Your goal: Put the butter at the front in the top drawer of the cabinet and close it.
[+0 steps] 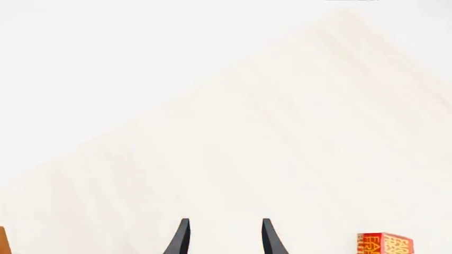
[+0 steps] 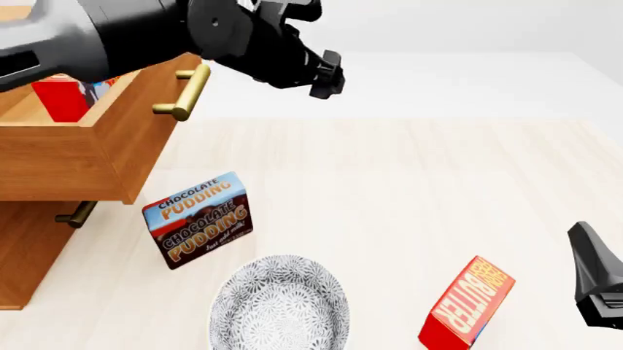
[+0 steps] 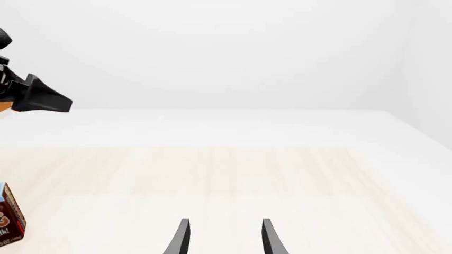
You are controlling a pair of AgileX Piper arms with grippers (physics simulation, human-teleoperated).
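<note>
Front view: cabinet (image 2: 25, 255) far left, top drawer (image 2: 93, 157) pulled open with a butter (image 2: 60, 98) inside; second butter (image 2: 467, 305) on tabletop (image 2: 409, 189) at near edge. Left arm raised over drawer; left gripper (image 1: 222, 238) fingers apart, empty. Right gripper (image 3: 222, 238) low, fingers apart, empty.
</note>
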